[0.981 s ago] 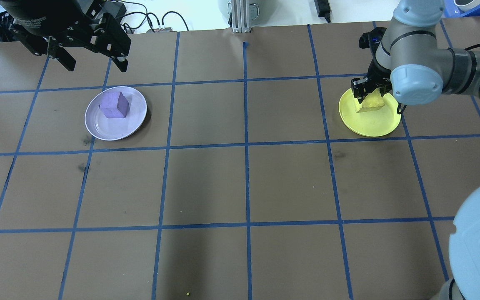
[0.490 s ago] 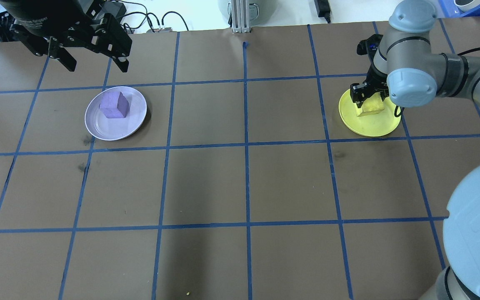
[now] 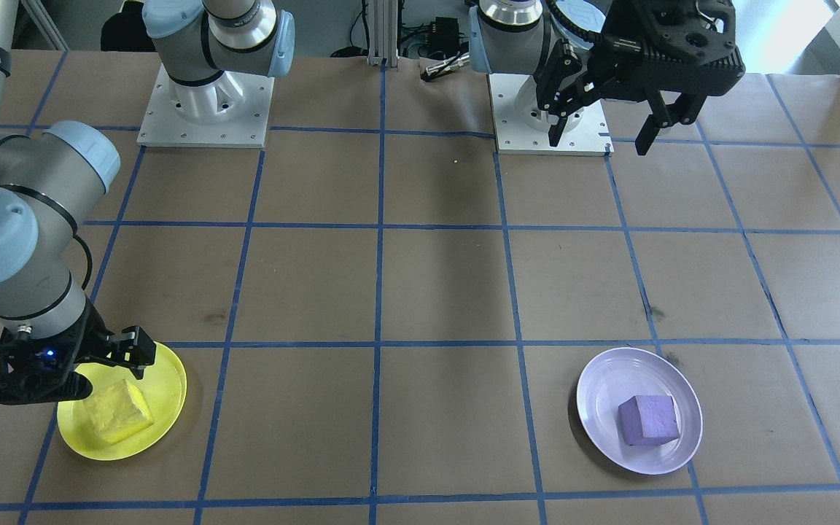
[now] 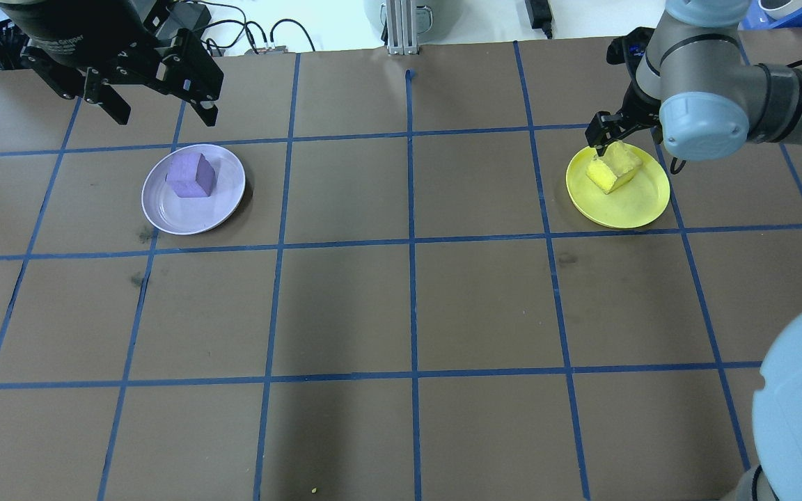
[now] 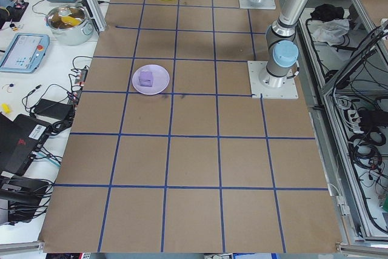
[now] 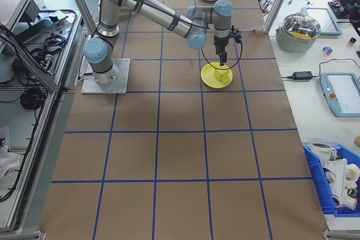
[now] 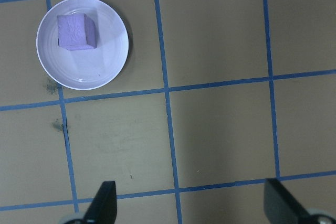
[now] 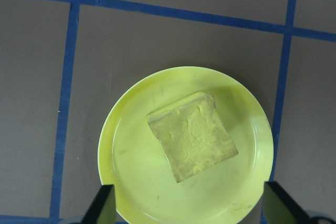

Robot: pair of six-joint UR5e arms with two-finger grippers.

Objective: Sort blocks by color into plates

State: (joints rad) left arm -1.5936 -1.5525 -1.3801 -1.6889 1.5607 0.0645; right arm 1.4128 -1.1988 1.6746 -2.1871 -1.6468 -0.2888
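We see the rough yellow cube [image 8: 191, 136] lying free in the round yellow plate [image 8: 126, 182], below our right gripper [image 8: 186, 211], whose jaws are spread wide above it. The purple cube [image 4: 191, 176] sits in the rimmed lavender plate [image 4: 223, 209], well clear of our left gripper [image 4: 157, 104], its jaws also apart.

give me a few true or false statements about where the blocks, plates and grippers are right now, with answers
1. The yellow block lies in the yellow plate. True.
2. The right gripper is shut on the yellow block. False: its fingers stand apart above the plate, and the block lies free between them.
3. The purple block lies in the lavender plate. True.
4. The left gripper is touching the purple block. False: it is open and raised, away from the plate.
5. A block is on the bare table. False: both are in plates.
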